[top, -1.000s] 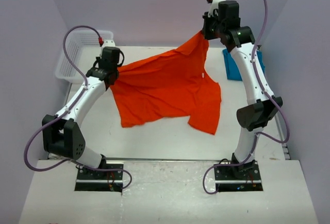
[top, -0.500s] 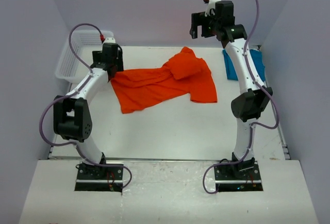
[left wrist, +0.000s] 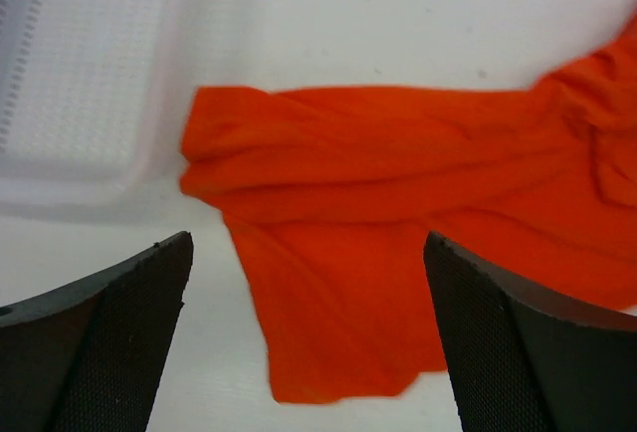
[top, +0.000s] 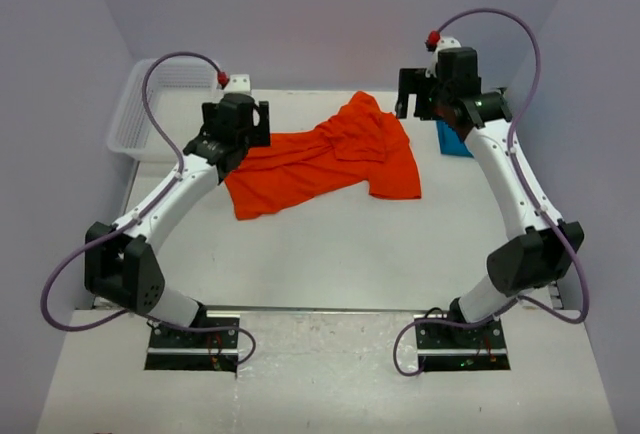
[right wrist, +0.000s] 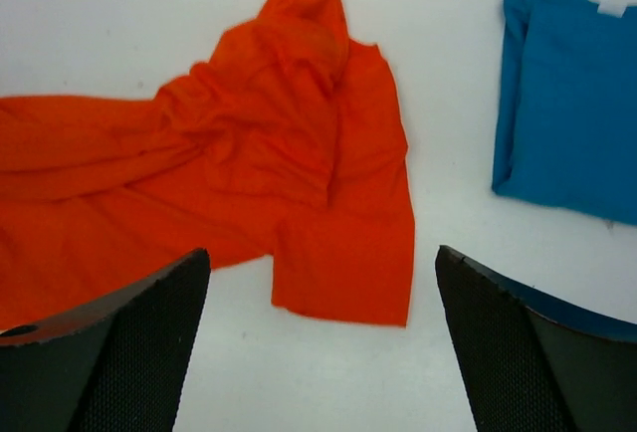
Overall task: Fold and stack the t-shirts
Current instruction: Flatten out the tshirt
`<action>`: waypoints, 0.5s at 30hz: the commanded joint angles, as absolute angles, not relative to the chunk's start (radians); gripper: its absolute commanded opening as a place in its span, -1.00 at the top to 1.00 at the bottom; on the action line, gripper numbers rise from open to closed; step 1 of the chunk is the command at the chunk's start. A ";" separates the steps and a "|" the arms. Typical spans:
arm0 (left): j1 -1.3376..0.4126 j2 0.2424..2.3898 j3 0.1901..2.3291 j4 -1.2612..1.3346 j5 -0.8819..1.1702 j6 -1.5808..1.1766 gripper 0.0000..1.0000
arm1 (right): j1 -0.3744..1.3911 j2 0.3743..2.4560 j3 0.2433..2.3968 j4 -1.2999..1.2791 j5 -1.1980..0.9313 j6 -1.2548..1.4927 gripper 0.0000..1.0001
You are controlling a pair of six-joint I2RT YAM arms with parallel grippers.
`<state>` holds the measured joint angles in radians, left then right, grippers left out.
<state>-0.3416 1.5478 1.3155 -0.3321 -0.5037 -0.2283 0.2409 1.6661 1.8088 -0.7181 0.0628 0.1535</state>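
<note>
The orange-red t-shirt (top: 325, 159) lies crumpled and bunched on the white table, stretched from left to right at the back. It spans the middle and right of the left wrist view (left wrist: 398, 213) and the left and middle of the right wrist view (right wrist: 249, 163). The teal-blue t-shirt (right wrist: 572, 104) lies folded at the far right, mostly hidden behind the right arm in the top view (top: 450, 139). My left gripper (top: 262, 122) hangs open above the orange shirt's left end, holding nothing. Above its right end, my right gripper (top: 412, 104) is open and empty too.
A white plastic mesh basket (top: 150, 104) stands at the table's back left corner, beside the left arm; its wall shows in the left wrist view (left wrist: 90, 74). The purple walls close in the table on three sides.
Both grippers were shut on the orange shirt, holding it spread in the air. They opened, the shirt dropped in a crumpled heap, and both arms pulled back above it.
</note>
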 commanded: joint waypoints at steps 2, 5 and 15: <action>-0.397 1.377 1.110 -0.451 -0.373 -0.425 -0.93 | 0.239 1.543 1.593 -0.670 0.035 0.267 -0.72; -0.397 1.281 0.981 -0.445 -0.328 -0.462 -0.89 | 0.239 1.528 1.441 -0.646 -0.033 0.310 -0.56; -0.399 1.103 0.885 -0.486 -0.201 -0.500 -0.89 | 0.145 1.660 1.292 -0.694 -0.076 0.449 -0.65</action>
<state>-0.3996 1.1683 0.8822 -0.4973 -0.2600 -0.4622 0.2089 1.6516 1.3163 -0.7021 -0.0277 0.3717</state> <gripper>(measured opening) 0.946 0.830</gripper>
